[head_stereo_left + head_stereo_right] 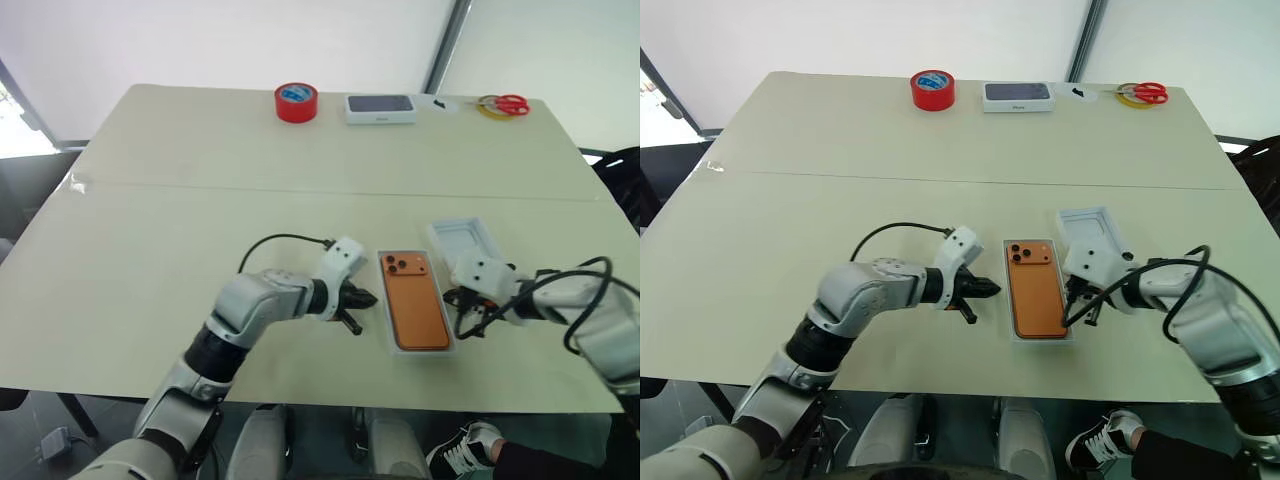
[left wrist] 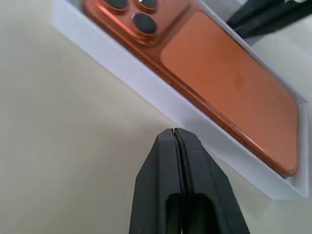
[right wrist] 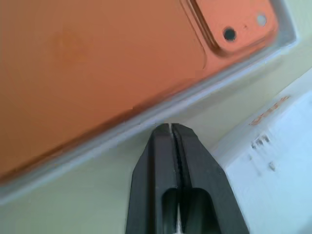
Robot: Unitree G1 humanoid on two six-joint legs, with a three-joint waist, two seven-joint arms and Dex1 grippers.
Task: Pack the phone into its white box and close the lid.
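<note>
The orange phone (image 1: 413,300) lies lens side up inside the white box (image 2: 146,83), near the table's front edge. My left gripper (image 1: 370,298) is shut and empty, with its tip just off the box's left long side and apart from it. My right gripper (image 3: 170,126) sits at the box's right long side, its fingers together with nothing between them. Just behind the right gripper lies a shallow white cardboard piece with a recessed middle (image 1: 465,240), which looks like the lid resting open side up. Its edge with small print shows in the right wrist view (image 3: 263,161).
At the table's far edge stand a red tape roll (image 1: 296,102), a dark grey-topped white box (image 1: 380,108) and red-handled scissors (image 1: 505,103) on a yellow ring. A seam crosses the table mid-depth. A person's shoe (image 1: 465,450) shows below the front edge.
</note>
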